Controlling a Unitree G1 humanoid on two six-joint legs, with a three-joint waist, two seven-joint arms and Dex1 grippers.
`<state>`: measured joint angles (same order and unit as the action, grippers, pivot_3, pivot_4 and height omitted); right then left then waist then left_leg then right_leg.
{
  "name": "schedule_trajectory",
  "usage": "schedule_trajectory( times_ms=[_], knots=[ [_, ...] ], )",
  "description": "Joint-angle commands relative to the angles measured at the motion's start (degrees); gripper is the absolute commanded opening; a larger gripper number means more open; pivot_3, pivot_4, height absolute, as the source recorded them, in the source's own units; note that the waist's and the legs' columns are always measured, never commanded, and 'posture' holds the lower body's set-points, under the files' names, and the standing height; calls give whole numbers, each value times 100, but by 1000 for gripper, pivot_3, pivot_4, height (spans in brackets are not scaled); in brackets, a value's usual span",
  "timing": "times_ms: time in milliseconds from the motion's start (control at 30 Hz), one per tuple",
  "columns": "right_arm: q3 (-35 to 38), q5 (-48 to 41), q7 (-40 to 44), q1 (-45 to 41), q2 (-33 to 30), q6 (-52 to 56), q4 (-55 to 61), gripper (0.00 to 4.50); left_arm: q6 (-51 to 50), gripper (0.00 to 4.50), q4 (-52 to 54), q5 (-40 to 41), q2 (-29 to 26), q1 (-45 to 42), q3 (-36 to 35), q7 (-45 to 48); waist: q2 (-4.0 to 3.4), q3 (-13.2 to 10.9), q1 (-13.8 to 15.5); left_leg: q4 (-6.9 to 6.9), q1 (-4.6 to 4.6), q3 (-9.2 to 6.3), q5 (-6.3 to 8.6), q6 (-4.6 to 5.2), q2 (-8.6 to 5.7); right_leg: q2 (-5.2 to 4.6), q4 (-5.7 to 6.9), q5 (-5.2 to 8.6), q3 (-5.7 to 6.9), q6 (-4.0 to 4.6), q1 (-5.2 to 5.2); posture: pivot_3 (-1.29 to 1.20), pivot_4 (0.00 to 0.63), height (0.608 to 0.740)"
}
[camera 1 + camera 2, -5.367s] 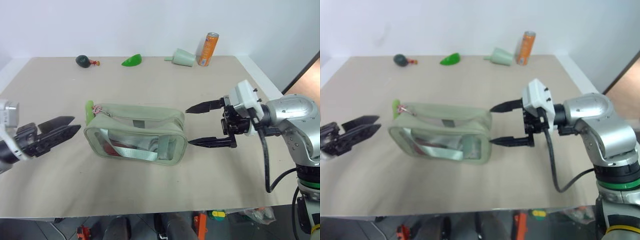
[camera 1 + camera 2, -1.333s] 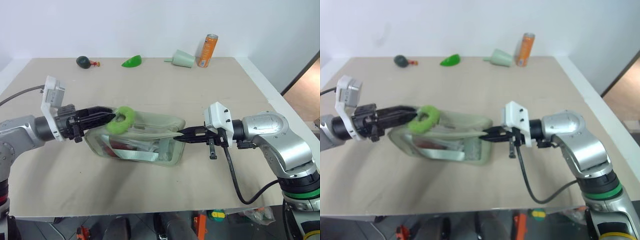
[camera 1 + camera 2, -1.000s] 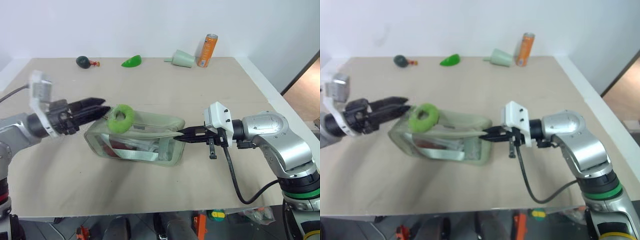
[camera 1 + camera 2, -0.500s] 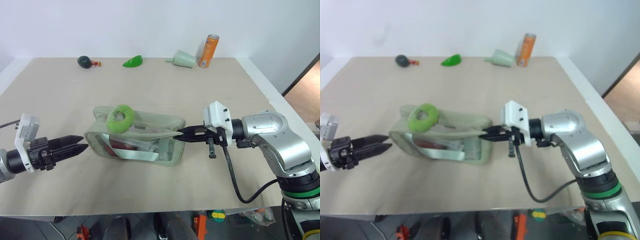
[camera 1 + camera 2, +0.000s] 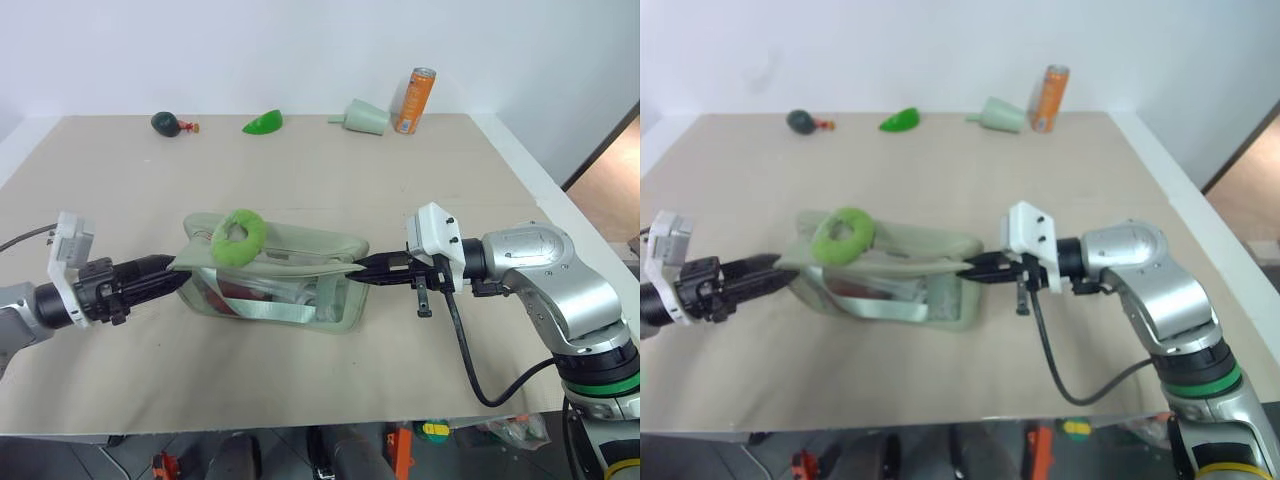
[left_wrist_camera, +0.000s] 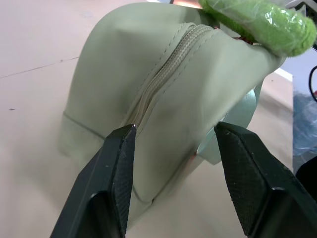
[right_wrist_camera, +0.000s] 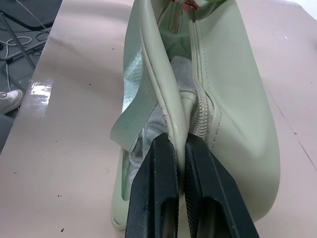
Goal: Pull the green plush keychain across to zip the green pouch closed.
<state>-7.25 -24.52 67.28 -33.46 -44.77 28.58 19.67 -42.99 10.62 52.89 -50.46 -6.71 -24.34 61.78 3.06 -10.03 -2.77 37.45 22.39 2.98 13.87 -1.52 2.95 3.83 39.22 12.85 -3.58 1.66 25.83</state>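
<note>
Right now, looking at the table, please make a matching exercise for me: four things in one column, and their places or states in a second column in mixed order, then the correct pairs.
Things:
1. green plush keychain
2. right gripper
3. left gripper
4. orange can

Places or states:
A. standing upright at the far edge of the table
B. fingers apart on either side of one end of the green pouch
C. lying on top of the pouch, near its left end
D. shut on the pouch's rim at the other end

Pairs: 1-C, 2-D, 3-B, 4-A
</note>
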Motion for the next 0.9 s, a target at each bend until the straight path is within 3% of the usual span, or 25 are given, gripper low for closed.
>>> schedule_trajectory(
  times_ms=[33,133,367,467,500,733,767,900],
  knots=[
    [67,-29,-29,-14,-59,22,148,0,-112,1190,20,205,20,-167,6,101,0,0,-2,0,0,0,0,0,1,0,0,-1,-1,-1,0,0,150,740],
    [71,-18,-40,11,-60,14,139,0,-201,60,85,266,45,-125,33,90,0,0,-2,0,0,0,0,0,1,0,0,0,0,-1,0,0,150,740],
    [149,-92,-109,41,-16,112,34,0,-66,60,201,-16,258,41,179,-203,0,1,2,1,1,-2,0,0,-2,-3,0,0,0,0,-2,0,150,740],
    [289,-296,-137,-31,18,285,-35,1016,27,0,269,-87,401,142,281,-268,0,1,4,4,-2,-2,0,0,-7,-8,0,-1,-1,-1,-8,0,150,740],
    [328,-336,-152,-25,-5,328,-25,1540,27,0,282,-81,437,159,293,-294,-1,2,5,4,-4,-2,0,0,-9,-11,0,-1,-1,-1,-10,0,150,740],
    [824,-697,-211,114,-225,585,106,3861,82,0,334,-134,676,219,411,-455,-3,3,21,7,-5,-3,0,1,-33,-38,-4,0,-3,-5,-23,0,150,740],
    [997,-851,-195,114,-251,625,115,4116,79,0,342,-119,688,227,415,-465,-3,3,22,7,-6,-2,0,1,-34,-40,-5,0,-4,-5,-24,0,150,740],
    [1834,-1684,-154,-296,-306,794,-72,4116,106,0,345,-116,702,232,438,-467,-5,2,21,10,-13,-4,1,3,-42,-47,-7,-1,-3,-8,-35,0,150,740]
  ],
)
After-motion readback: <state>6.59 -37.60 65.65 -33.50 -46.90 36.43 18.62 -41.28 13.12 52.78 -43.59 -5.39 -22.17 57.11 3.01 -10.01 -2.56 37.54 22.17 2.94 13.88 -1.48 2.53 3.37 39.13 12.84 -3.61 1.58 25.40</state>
